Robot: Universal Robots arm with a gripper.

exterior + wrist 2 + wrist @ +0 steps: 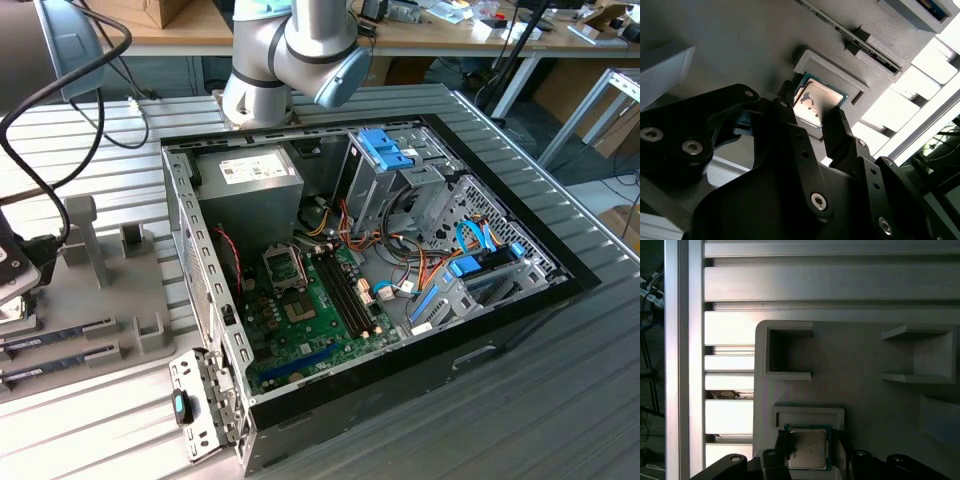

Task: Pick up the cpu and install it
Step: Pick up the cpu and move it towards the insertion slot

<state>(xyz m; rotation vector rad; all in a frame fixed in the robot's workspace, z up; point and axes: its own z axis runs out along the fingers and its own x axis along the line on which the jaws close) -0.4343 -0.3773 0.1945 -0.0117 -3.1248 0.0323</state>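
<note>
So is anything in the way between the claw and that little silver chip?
Nothing visible is. In the first wrist view the claw sits right at the cpu, which lies uncovered in its recess in the grey holder.

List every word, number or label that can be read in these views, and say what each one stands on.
No text can be read.
Label on the power supply: it bears print, but the print is too small to read.
Top of the cpu, in both wrist views: any marks are lost in glare and cannot be read.
</note>
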